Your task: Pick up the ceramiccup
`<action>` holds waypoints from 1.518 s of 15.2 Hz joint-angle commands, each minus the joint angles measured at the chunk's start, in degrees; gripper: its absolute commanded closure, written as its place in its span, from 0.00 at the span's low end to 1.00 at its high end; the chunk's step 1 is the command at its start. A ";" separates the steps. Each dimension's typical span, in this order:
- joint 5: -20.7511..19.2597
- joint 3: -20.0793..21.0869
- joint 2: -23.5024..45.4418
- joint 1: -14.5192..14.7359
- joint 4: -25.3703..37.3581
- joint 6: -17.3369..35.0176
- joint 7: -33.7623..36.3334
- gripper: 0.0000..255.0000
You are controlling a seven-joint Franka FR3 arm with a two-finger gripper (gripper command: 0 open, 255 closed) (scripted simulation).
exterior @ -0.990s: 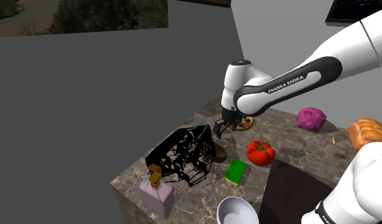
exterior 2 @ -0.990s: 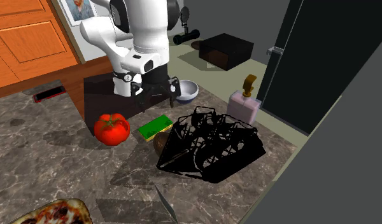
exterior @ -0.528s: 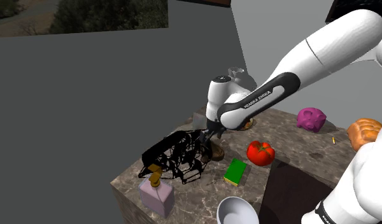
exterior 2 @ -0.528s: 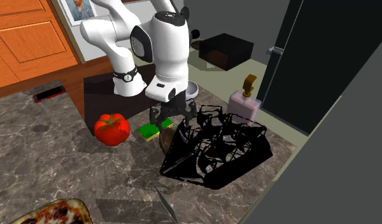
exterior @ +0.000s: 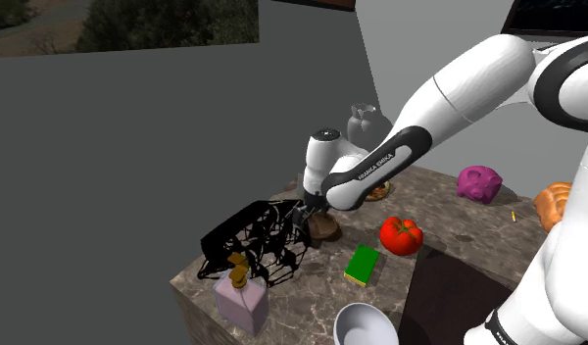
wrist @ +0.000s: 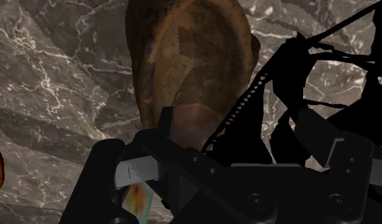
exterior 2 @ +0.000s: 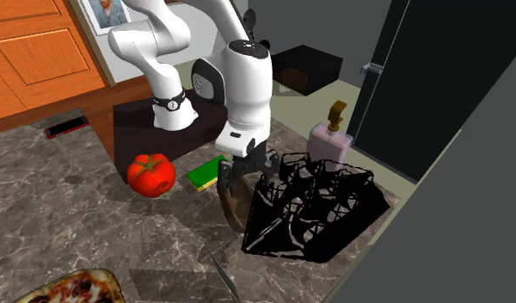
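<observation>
On the marble desk [exterior 2: 93, 232], the gripper [exterior 2: 245, 170] hangs low over the brown cup [exterior 2: 231, 200], fingers apart.
The cup sits mid-desk, just beside a black wire rack [exterior 2: 321, 215] on the second exterior view's right. A green box [exterior 2: 205, 174] and a tomato [exterior 2: 151, 175] lie to its left. Whether a finger touches the cup is unclear.

Brown mottled cup [exterior 2: 233, 203], tilted, on the marble counter [exterior 2: 110, 237]; just beside the black wire rack [exterior 2: 321, 215]
</observation>
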 commanded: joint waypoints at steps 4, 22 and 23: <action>-1.07 -0.54 6.88 0.51 -0.48 3.18 0.89 0.00; 0.93 0.33 2.03 0.03 -0.67 -1.40 -0.89 1.00; 1.20 0.44 1.36 -0.03 -0.64 -2.08 -1.13 1.00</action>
